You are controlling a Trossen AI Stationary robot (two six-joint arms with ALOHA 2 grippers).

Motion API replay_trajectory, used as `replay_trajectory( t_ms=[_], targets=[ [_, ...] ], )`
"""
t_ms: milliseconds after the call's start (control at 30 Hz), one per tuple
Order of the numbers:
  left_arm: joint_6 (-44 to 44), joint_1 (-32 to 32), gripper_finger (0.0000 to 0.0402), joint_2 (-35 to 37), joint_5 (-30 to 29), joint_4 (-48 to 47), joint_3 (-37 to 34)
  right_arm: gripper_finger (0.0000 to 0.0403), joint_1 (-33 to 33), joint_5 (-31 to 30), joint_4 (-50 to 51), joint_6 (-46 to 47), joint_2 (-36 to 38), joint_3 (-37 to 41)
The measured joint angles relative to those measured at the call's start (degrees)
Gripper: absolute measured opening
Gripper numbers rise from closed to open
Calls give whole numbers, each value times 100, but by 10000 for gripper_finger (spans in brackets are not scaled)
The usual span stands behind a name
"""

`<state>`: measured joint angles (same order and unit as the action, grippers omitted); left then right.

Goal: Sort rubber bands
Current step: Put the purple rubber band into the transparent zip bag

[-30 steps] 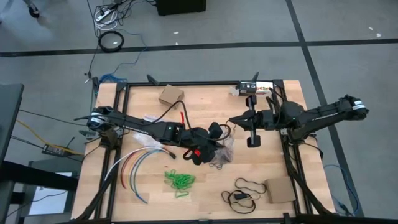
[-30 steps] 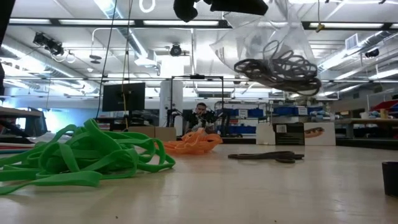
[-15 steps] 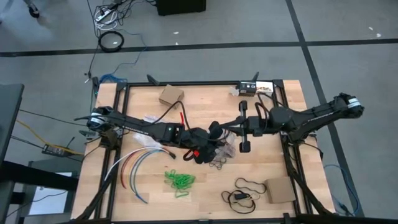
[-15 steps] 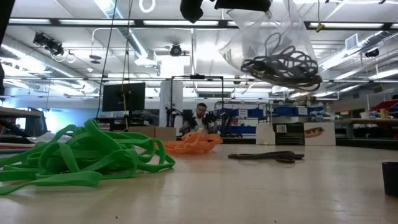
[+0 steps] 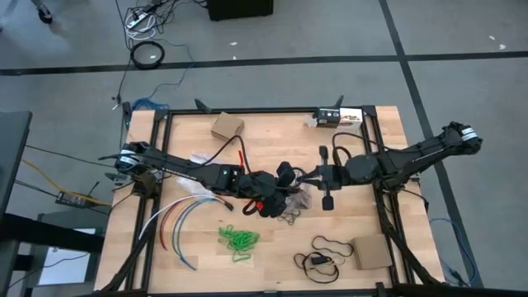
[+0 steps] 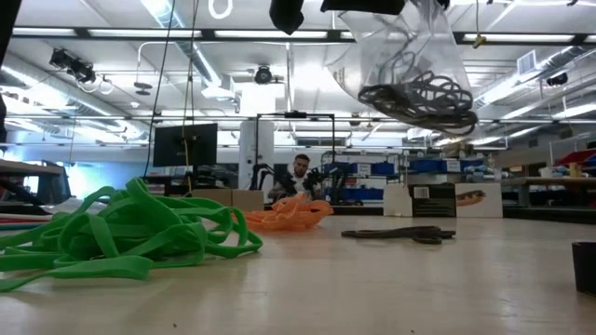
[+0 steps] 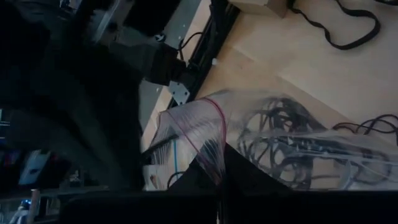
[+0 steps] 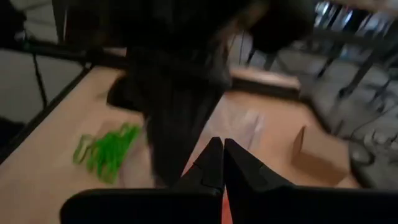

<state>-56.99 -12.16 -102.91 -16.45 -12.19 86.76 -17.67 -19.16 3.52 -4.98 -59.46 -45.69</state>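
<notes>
Dark rubber bands (image 6: pixel 417 96) hang inside a clear plastic bag (image 6: pixel 400 51) at the upper right of the low view, well above the surface (image 5: pixel 272 148). The left tool (image 5: pixel 279 198), near the middle of the high view, is closed on the top edge of this bag; the left wrist view shows the pinched film with its red strip (image 7: pixel 208 134) at the fingers. The bag is probably kept lifted so that its mouth can be reached and the dark loops do not fall out.

The right tool (image 5: pixel 307 176) is just beside the bag in the high view. Its fingers are shut and pointed at the left arm, and nothing can be seen between them in the right wrist view. It seems placed to take the other side of the bag, but this is only a judgement.

The green rubber bands (image 5: pixel 238 239) lie in one heap at the lower middle of the high view, apart from the arms. The orange rubber bands (image 6: pixel 287 213) form a heap at the centre of the low view; in the high view they cannot be found, probably covered by the left arm. A few more dark loops (image 6: pixel 399 234) lie flat on the surface.

The exact contact between right tool and bag is hidden from above. The right wrist view is mostly filled by a dark blurred shape.
</notes>
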Motion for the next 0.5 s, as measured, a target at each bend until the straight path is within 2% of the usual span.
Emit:
replay_trajectory(
  t_ms=[200,500],
  targets=[
    [0,0,1,0,-1,-24,0,38,-258,116,504,249,230,2],
    [19,0,1,2,-75,-143,0,159,-364,111,1443,986,754,2]
  ],
)
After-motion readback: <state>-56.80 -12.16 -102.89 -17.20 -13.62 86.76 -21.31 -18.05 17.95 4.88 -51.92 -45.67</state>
